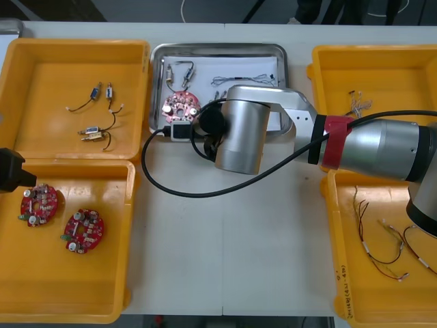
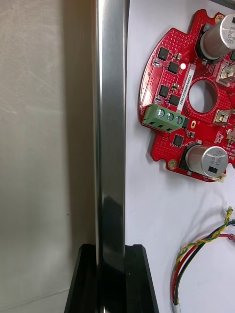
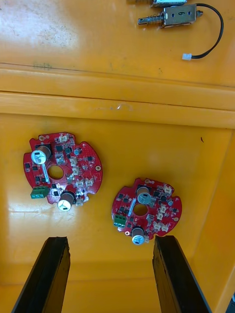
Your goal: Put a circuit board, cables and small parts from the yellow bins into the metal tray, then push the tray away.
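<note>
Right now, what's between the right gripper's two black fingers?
The shiny metal tray's rim, clamped in the right gripper, in the right wrist view. Left gripper hangs over a yellow bin.

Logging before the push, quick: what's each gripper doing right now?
Left gripper: open, holding nothing, over a yellow bin.
Right gripper: shut on the metal tray, at its rim.

Left tool (image 3: 111, 239) hung over a bin (image 3: 147, 142), fingers spread wide. Two round red circuit boards (image 3: 62, 172) (image 3: 146, 210) lay apart on its floor. The next bin (image 3: 73, 29) held a small metal part (image 3: 178, 14) with a black cable (image 3: 217, 29).
</note>
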You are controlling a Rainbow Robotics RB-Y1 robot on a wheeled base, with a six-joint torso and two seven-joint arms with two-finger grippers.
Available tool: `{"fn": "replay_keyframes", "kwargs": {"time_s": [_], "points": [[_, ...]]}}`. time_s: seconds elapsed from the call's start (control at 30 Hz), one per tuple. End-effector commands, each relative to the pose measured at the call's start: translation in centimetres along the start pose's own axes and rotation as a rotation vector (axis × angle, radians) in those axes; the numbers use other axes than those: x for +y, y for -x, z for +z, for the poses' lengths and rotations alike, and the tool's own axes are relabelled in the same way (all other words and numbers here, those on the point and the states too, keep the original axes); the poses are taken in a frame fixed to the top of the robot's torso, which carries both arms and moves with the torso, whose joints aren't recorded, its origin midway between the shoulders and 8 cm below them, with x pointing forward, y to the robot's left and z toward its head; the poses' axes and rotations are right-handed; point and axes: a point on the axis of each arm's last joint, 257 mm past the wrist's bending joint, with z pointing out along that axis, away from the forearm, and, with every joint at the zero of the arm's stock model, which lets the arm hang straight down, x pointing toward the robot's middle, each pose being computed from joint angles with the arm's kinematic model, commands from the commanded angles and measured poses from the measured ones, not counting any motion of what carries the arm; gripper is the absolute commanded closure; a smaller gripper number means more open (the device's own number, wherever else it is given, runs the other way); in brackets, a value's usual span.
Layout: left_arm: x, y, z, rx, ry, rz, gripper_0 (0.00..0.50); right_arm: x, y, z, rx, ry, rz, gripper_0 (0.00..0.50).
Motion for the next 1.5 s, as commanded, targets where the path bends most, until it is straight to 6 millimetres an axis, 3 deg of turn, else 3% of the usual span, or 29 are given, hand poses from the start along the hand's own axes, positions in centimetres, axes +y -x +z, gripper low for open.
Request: {"fn": "replay_keyframes", "kwargs": {"time_s": [0.03,0.6,1.2,1.23,1.3,1.37,1.5], "points": [[1.2,0.7,-1.4,-0.034,0.037,0.082,0.0,-2.9,-0.7,-0.1,0.009,-0.063,-0.099,0.5],[1.2,0.7,-1.4,-0.034,0.037,0.082,0.0,-4.4,-2.3,0.5,0.027,-0.047,-0.041,0.5],[1.2,0.7,-1.4,-0.034,0.037,0.082,0.0,-5.4,-2.6,1.1,0.025,-0.059,-0.011,0.5],[1.2,0.7,-1.4,-0.034,0.037,0.082,0.0,-5.4,-2.7,1.1,0.026,-0.059,-0.01,0.465],[1.2,0.7,-1.4,-0.034,0.037,0.082,0.0,-5.4,-2.7,1.1,0.028,-0.058,-0.013,0.143],[1.2,0.7,-1.4,-0.034,0.037,0.082,0.0,-5.4,-2.7,1.1,0.028,-0.058,-0.011,0.0],[1.2,0.7,-1.4,-0.034,0.037,0.082,0.0,-5.2,-2.4,0.6,0.032,-0.041,0.001,0.0]]}}
